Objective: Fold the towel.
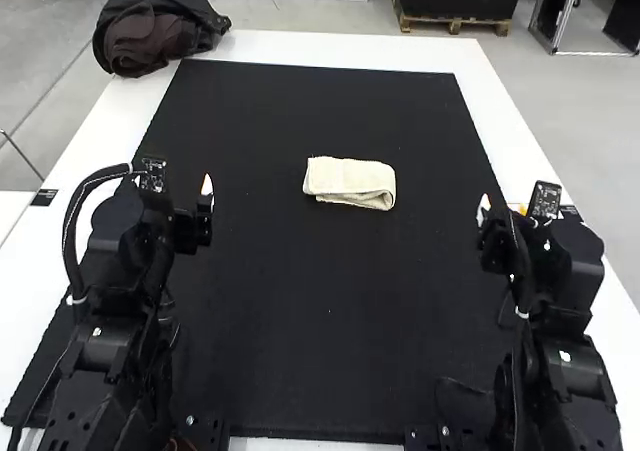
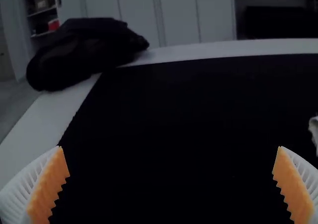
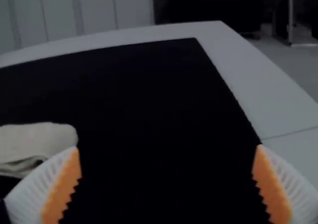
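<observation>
Cream cloth towel (image 1: 349,182), folded, on black mat (image 1: 330,301); white ribbed left gripper (image 2: 171,184) and right gripper (image 3: 166,184) spread, empty, flanking towel. Likely light, limp; pinch near-side layered edge.

A dark fabric heap (image 1: 165,16) lies bunched in the upper left of the high view, over the corner of the white table (image 1: 330,46), with a brownish part towards its lower side. A black mat (image 1: 330,301) lies flat through the middle of that frame, white tabletop showing above it and along both sides. At the left, a small dark label (image 1: 43,197) sits on the white surface
</observation>
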